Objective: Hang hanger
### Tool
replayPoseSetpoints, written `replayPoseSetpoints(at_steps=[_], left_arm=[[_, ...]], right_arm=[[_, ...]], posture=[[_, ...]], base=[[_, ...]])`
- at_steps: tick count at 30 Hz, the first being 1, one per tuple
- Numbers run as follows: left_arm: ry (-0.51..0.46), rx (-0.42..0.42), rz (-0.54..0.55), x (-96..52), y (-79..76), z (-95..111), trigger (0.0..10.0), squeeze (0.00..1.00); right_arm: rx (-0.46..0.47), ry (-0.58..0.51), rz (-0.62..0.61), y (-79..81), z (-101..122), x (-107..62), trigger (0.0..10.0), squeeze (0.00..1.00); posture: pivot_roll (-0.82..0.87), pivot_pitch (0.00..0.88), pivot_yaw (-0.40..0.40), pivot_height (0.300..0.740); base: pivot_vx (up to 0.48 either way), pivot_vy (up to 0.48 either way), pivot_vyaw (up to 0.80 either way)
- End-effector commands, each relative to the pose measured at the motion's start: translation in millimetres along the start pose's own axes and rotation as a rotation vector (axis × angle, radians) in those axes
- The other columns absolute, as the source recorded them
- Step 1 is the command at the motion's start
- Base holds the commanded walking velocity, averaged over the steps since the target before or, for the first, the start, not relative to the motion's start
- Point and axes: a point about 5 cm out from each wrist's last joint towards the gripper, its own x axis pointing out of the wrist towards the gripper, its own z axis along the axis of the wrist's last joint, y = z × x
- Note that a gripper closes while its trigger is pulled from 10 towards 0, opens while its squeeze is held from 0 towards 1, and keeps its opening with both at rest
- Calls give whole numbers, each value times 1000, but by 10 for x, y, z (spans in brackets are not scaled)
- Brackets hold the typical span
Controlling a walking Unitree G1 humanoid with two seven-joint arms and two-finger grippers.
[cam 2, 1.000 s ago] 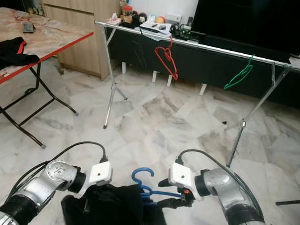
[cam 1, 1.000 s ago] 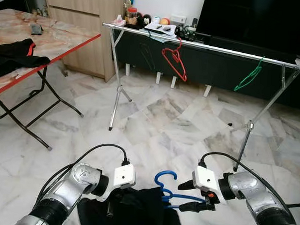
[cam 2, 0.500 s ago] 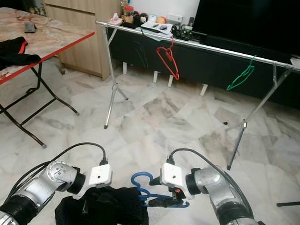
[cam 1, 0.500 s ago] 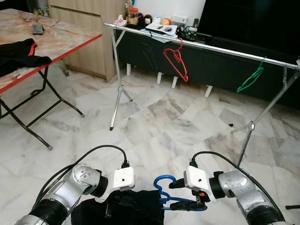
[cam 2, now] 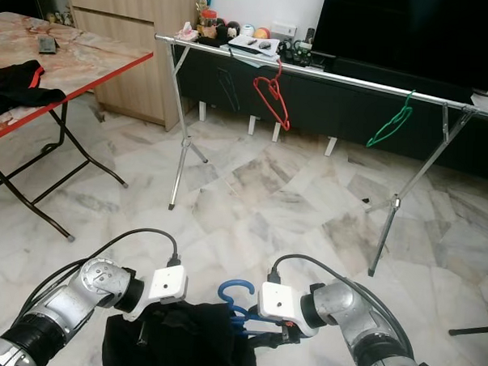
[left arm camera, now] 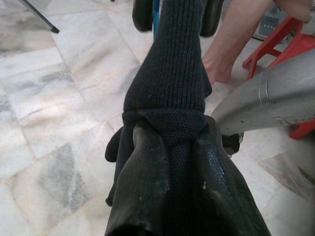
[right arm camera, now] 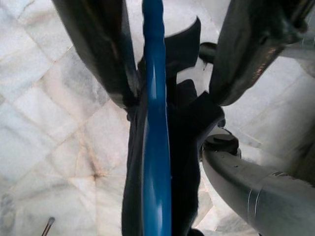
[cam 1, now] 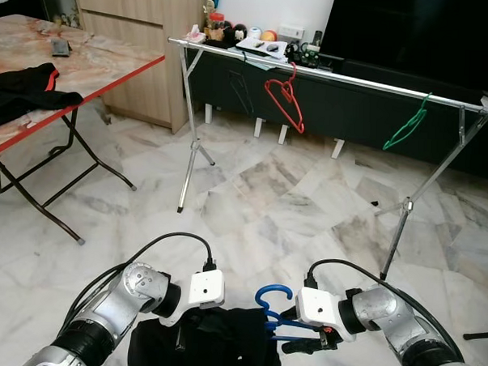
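Carrying step: left pincer pinches the black knit garment; right pincer, part spread, straddles the blue plastic hanger. Next: approach the silver rail.

A pale grey-and-cream veined marble tile floor spreads across the middle of the frame. At the upper left stands a folding table with a pink marbled top and red edge on thin black crossed legs. Behind it, top centre-left, sits a light wooden drawer cabinet. A long low black media unit runs along the top right under a large dark screen, against a white wall.
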Motion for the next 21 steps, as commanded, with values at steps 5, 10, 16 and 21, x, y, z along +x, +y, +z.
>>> replayPoseSetpoints(at_steps=[5,10,16,21], left_arm=[[-18,51,2,-14,59,132,10000,0],[-23,52,0,-11,54,150,10000,0],[-20,53,-3,-12,51,148,10000,0],[-23,51,-8,-3,41,157,10000,0]], right_arm=[[-17,4,-28,-46,26,-5,1765,0],[-18,0,-36,-47,27,3,2667,0],[-18,-11,-50,-51,43,35,2235,0],[-8,-20,-72,-34,38,85,1765,0]], posture=[[76,32,-82,740],[79,35,-82,740],[81,38,-81,740],[83,44,-80,740]], base=[[0,0,0],[0,0,0],[0,0,0],[0,0,0]])
